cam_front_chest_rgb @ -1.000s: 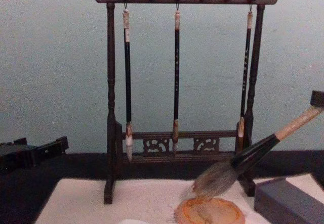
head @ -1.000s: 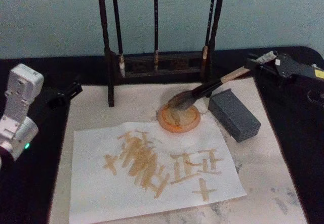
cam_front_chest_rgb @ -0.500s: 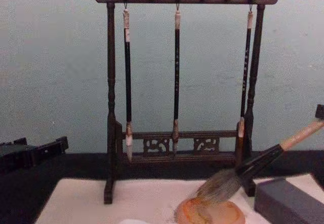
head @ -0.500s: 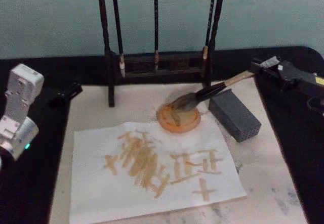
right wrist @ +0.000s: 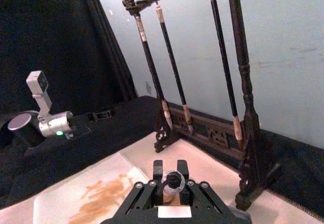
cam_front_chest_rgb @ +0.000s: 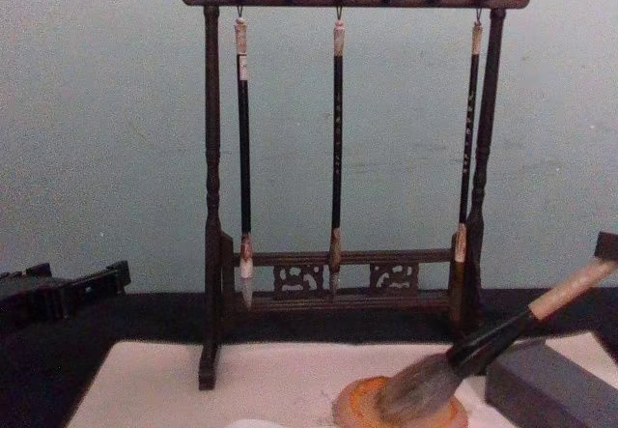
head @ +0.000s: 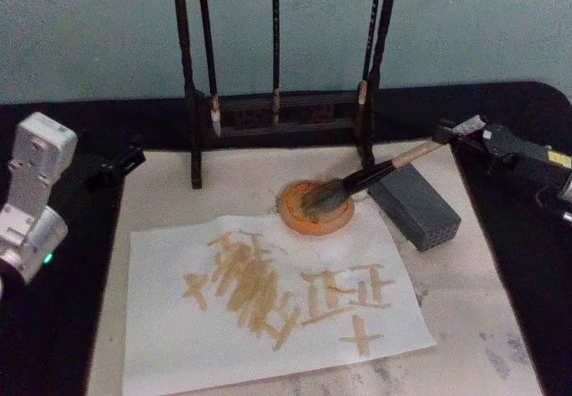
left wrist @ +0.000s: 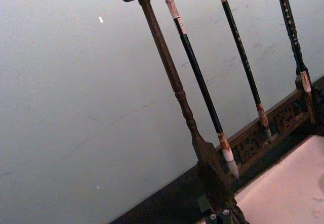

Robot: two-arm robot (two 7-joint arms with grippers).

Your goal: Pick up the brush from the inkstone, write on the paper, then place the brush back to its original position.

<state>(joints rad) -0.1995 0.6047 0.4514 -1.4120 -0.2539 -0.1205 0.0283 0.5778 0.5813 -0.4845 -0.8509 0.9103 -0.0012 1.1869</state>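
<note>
The brush [head: 375, 171] slants down to the left, its fat grey bristle head [cam_front_chest_rgb: 417, 390] resting in the round orange inkstone [head: 313, 211]. My right gripper [head: 452, 135] is shut on the pale handle's far end, right of the inkstone and above the grey block. From the right wrist view, the gripper [right wrist: 170, 170] clamps the handle end [right wrist: 171, 180] between its two black fingers [right wrist: 158, 168]. The paper [head: 179, 342] lies in front of the inkstone, covered with tan strokes. My left gripper [head: 118, 164] is parked off the mat's left edge.
A dark wooden rack [head: 277, 110] with three slim hanging brushes stands just behind the inkstone. A dark grey rectangular block [head: 414, 205] lies directly right of the inkstone, under the brush handle. A pale mat [head: 465, 324] covers the black table.
The right gripper has lowered the brush. Its bristle head, which hovered above the inkstone a second ago, now rests in the dish. The left arm has not moved.
</note>
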